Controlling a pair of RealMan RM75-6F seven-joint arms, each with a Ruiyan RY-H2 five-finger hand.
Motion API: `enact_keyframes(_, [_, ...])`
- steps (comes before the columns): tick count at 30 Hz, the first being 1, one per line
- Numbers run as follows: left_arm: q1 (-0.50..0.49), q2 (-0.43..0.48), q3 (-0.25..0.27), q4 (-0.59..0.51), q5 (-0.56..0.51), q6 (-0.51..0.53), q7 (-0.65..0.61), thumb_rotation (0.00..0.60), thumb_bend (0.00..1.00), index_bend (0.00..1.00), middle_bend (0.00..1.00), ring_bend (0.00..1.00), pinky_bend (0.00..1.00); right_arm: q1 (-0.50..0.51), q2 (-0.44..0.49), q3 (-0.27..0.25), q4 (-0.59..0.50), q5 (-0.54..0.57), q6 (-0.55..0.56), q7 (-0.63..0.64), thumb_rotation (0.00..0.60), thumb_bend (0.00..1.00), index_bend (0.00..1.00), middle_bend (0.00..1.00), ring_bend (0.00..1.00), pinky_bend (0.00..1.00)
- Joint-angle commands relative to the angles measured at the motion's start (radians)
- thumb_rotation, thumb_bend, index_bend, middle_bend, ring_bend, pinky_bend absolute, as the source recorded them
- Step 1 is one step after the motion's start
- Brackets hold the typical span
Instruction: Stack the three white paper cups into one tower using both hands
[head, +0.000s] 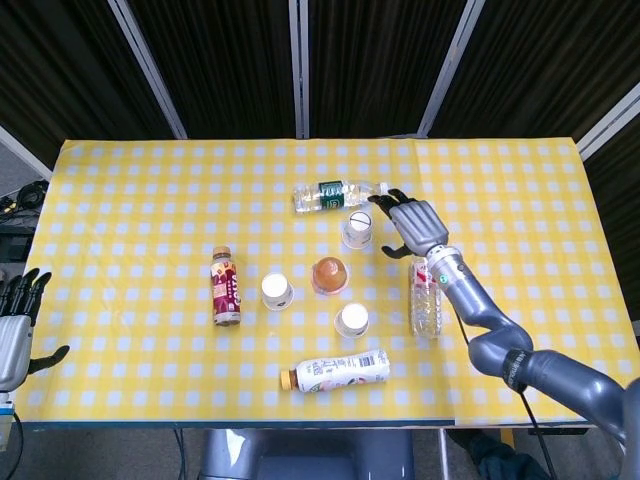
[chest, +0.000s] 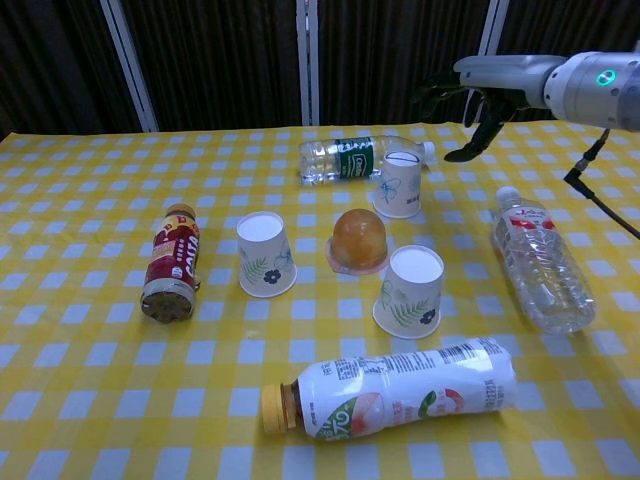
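Your right hand (head: 413, 222) hovers spread beside far cup (head: 357, 230), likely lining up grasp. Other cups (head: 277, 291) (head: 351, 320) stand inverted mid-table. Left hand (head: 14, 325) spread, idle at edge.

We see the counter (head: 150, 200) covered by a matt yellow-and-white checked cloth, smooth with a seam toward its right edge. The three paper cups (chest: 267, 255) (chest: 409, 291) (chest: 399, 183) look matt white with printed leaves. Two clear plastic bottles (chest: 541, 265) (chest: 350, 159) glint, ribbed and glossy. The white bottle (chest: 400, 391) has a shiny printed sleeve. The jelly cup (chest: 359, 238) looks translucent, glossy plastic. The right hand (head: 415, 222) shows brushed grey metal and black matt fingers (head: 392, 198).
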Motion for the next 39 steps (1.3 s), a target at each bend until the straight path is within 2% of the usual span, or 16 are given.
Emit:
enact_keyframes(1, [-0.009, -0.006, -0.009, 0.007, -0.029, -0.014, 0.009, 0.600, 0.00, 0.00, 0.00, 0.00, 0.00, 0.073, -0.096, 0.008, 0.114, 0.062, -0.050, -0.046, 0.600, 0.17, 0.17, 0.20, 0.10, 0.32])
enact_keyframes(9, [-0.019, -0.003, -0.026, 0.016, -0.082, -0.026, 0.005, 0.600, 0.00, 0.00, 0.00, 0.00, 0.00, 0.152, -0.215, -0.002, 0.308, 0.107, -0.101, -0.069, 0.600, 0.17, 0.18, 0.20, 0.10, 0.32])
enact_keyframes(13, [-0.024, -0.002, -0.030, 0.023, -0.106, -0.034, 0.004, 0.600, 0.00, 0.00, 0.00, 0.00, 0.00, 0.178, -0.269, -0.007, 0.407, 0.104, -0.116, -0.042, 0.600, 0.18, 0.20, 0.23, 0.14, 0.32])
enact_keyframes(16, [-0.025, 0.000, -0.033, 0.025, -0.120, -0.033, 0.001, 0.600, 0.00, 0.00, 0.00, 0.00, 0.00, 0.193, -0.316, -0.005, 0.477, 0.093, -0.102, -0.014, 0.600, 0.18, 0.24, 0.28, 0.22, 0.32])
enact_keyframes(20, [-0.028, 0.002, -0.032, 0.025, -0.128, -0.035, 0.002, 0.600, 0.00, 0.00, 0.00, 0.00, 0.00, 0.201, -0.336, -0.011, 0.512, 0.077, -0.113, 0.020, 0.600, 0.21, 0.33, 0.42, 0.35, 0.36])
enact_keyframes(24, [-0.029, 0.003, -0.026, 0.022, -0.122, -0.032, 0.001, 0.600, 0.00, 0.00, 0.00, 0.00, 0.00, 0.196, -0.332, -0.015, 0.505, 0.054, -0.093, 0.049, 0.600, 0.23, 0.38, 0.46, 0.39, 0.38])
enact_keyframes(28, [-0.027, 0.007, -0.022, 0.016, -0.110, -0.027, -0.007, 0.600, 0.00, 0.00, 0.00, 0.00, 0.00, 0.185, -0.304, -0.006, 0.451, 0.026, -0.032, 0.076, 0.600, 0.25, 0.39, 0.46, 0.39, 0.38])
enact_keyframes(30, [-0.025, 0.013, -0.016, 0.009, -0.097, -0.023, -0.018, 0.600, 0.00, 0.00, 0.00, 0.00, 0.00, 0.162, -0.245, -0.009, 0.344, -0.004, 0.018, 0.087, 0.600, 0.25, 0.39, 0.46, 0.39, 0.38])
enact_keyframes(33, [-0.024, 0.018, -0.012, 0.006, -0.087, -0.022, -0.027, 0.600, 0.00, 0.00, 0.00, 0.00, 0.00, 0.143, -0.184, -0.017, 0.244, -0.026, 0.046, 0.070, 0.600, 0.25, 0.40, 0.46, 0.39, 0.38])
enact_keyframes(39, [-0.031, 0.027, -0.004, 0.007, -0.073, -0.040, -0.056, 0.600, 0.00, 0.00, 0.00, 0.00, 0.00, 0.068, 0.035, -0.033, -0.153, -0.068, 0.157, -0.036, 0.600, 0.25, 0.40, 0.46, 0.39, 0.38])
